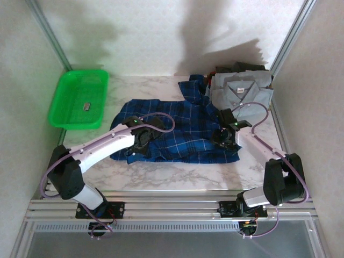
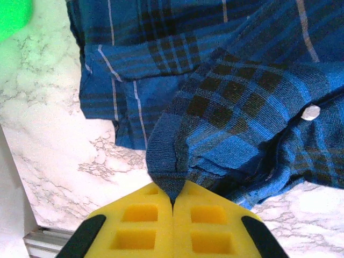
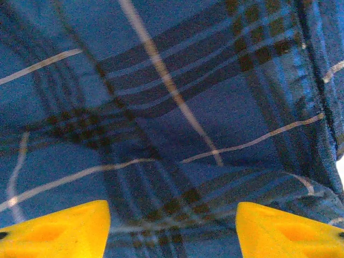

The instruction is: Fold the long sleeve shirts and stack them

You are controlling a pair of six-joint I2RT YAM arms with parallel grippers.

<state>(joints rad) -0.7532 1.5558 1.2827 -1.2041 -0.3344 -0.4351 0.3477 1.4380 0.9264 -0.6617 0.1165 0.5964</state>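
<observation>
1 marble tbl [image 1: 177, 177], white walls [image 1: 134, 32], shirt [image 1: 183, 126].

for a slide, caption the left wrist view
Left gripper pinching a bunched edge of the blue plaid shirt on the marble table.

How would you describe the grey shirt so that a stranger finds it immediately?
Start at the marble table and go to its far right corner, across from the green basket. The grey shirt lies there on top of a small pile, collar showing. It is plain and pale, unlike the blue plaid shirt spread beside it and the darker clothes showing behind it.
</observation>
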